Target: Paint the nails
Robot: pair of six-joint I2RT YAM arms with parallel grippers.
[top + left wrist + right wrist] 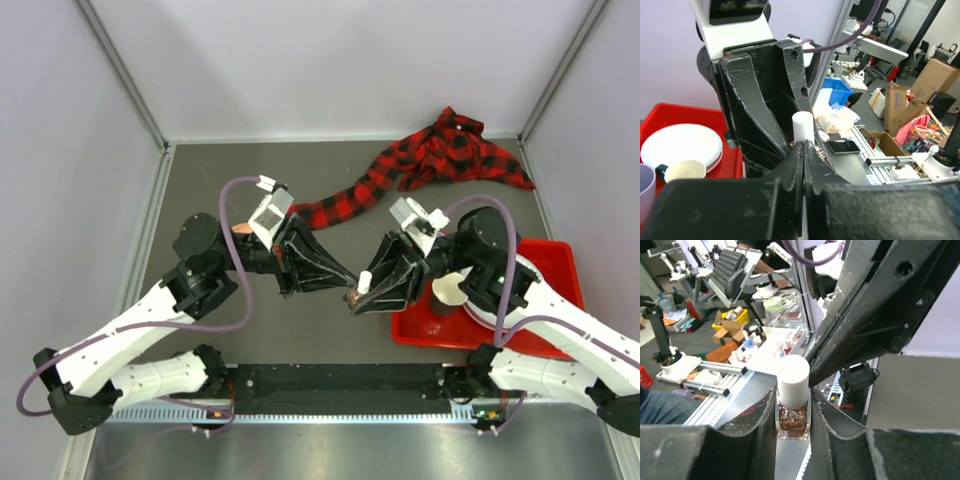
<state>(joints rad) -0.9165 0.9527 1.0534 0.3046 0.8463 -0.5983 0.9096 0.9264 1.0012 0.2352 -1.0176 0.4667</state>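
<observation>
Meeting tip to tip at the centre of a dark grey table [250, 170], seen from above, are two white arms with black, wedge-shaped plastic grippers. The right gripper [360, 297] is clamped on one small bottle [364, 284]. The left gripper [343, 281] comes in from 9 o'clock with its tips at the bottle's cap. One red-and-black plaid sleeve [440, 155] of soft, rumpled cloth trails from 1 o'clock toward the centre. Its narrow end slips beneath the left wrist, where the hand and nails cannot be seen. One glossy red tray [545, 262] sits at 4 o'clock.

Left wrist camera: the left gripper's two scuffed fingers [792, 165] are pressed flat together, nothing visible between them, just below the smooth white cylindrical cap [802, 125]. At 9 o'clock the tray carries round white plates [682, 145], seemingly a stack of two, plus two cups: a cream cup [685, 171] and a lavender cup [644, 186].

Right wrist camera: the right gripper's two fingers squeeze the squarish glass bottle at both sides. Coppery glitter polish fills it, and the cap is on. The left gripper's scratched fingers reach down from 1 o'clock to the cap's right side.
</observation>
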